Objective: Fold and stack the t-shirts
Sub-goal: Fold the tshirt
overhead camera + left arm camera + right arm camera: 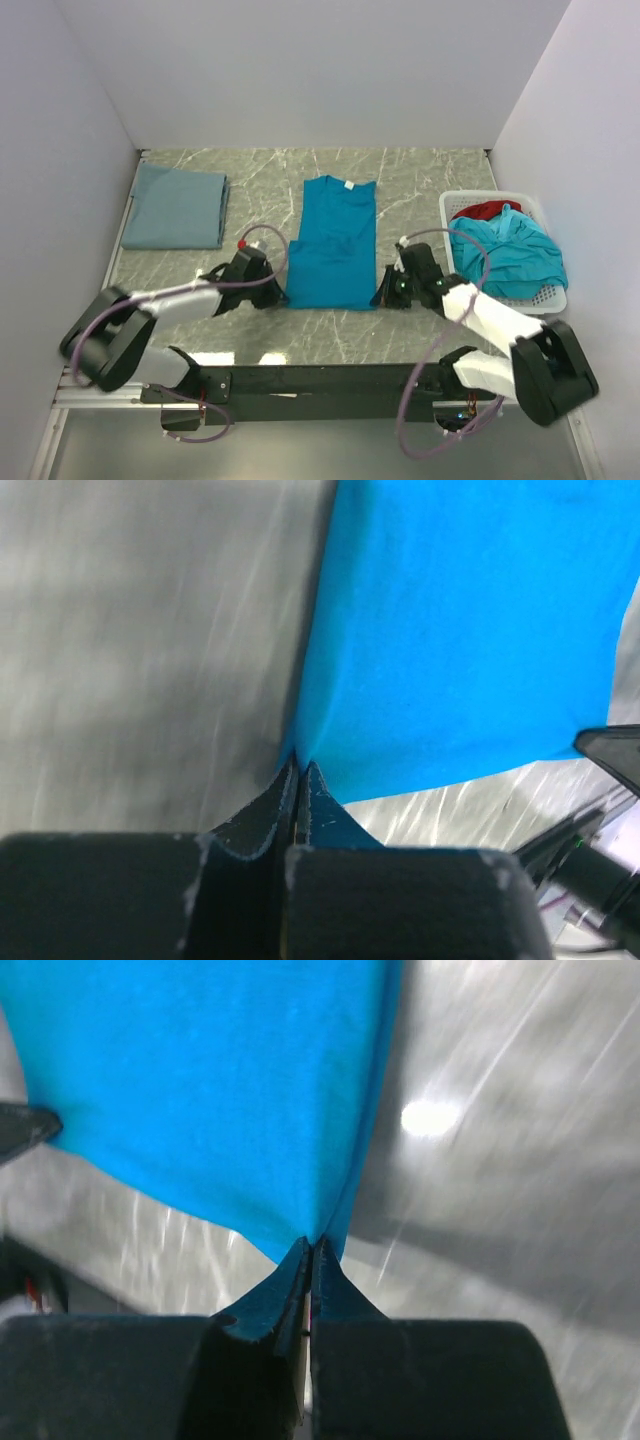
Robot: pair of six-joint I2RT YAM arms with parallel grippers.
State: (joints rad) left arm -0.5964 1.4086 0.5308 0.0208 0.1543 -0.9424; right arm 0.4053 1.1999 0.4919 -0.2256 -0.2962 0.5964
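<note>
Item 1: arm bases (330, 385), 2, on a black rail at 6 o'clock of the top view.

Item 2: left gripper (281, 297) (298, 767), fingers pressed together with no gap, pinching the 7 o'clock corner of the teal t-shirt's folded bottom edge.

Item 3: right gripper (381, 297) (310, 1245), fingers likewise closed tight, pinching the 5 o'clock corner of the same folded edge.

Item 4: teal t-shirt, 1, laid flat at the middle of the marble table (420, 185), collar towards 12 o'clock, sleeves folded in, hem end folded up over the body, a fold towards 6 o'clock.

Item 5: grey-blue t-shirt (175, 205), 1, folded into a rectangle at 10 o'clock, well apart from the teal one.

Item 6: white perforated basket (550, 297) at 3 o'clock. Contents: crumpled teal t-shirts (515, 255), count not readable, heaped above the rim; red t-shirt (487, 209), 1, partly showing at the basket's 12 o'clock side beneath them.
</note>
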